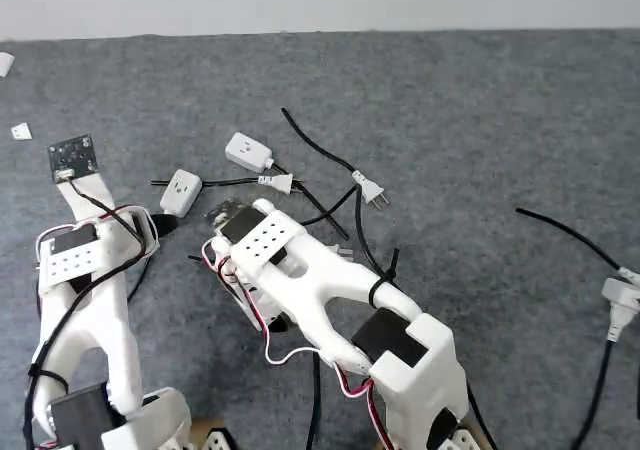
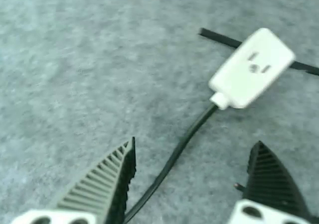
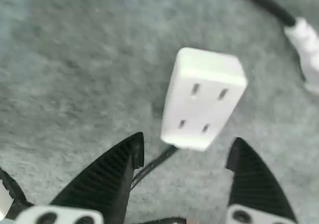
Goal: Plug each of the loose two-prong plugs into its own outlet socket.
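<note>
- Arms first: we see the left arm (image 1: 85,300) lying low along one side of the worktop (image 1: 480,120), and the right arm (image 1: 320,275) slanting from the near edge towards the middle; both are white plastic with black motor blocks and thin wires looped along them
- Ahead of us the left claw (image 2: 195,145) stands wide and holds nothing, its black ribbed fingers (image 2: 112,176) on either side of a black cable (image 2: 174,159) that runs to the nearer socket (image 2: 251,67)
- We find the right claw (image 3: 188,139) spread wide as well, gripping nothing; the cable end of a third socket, hidden from above by the right arm, sits between its fingertips without touching them
- We note a grey, felt-like nap on the worktop; the sockets are smooth white blocks with rounded corners and slots facing up, the one under the right claw with two pairs
- From above, the nearer socket (image 1: 181,192) lies just ahead of the left arm, its long axis running near to far; the farther socket (image 1: 249,151) lies slantwise beyond it
- The white plug (image 1: 279,182) lies unplugged just beside the farther socket, its long axis across the worktop and its prongs pointing away from both sockets seen from above
- The second plug (image 1: 372,192) lies loose near it, prongs slanting towards the near edge
- A third plug (image 1: 620,305) lies well apart at the worktop's side; we cannot tell which way it faces
</note>
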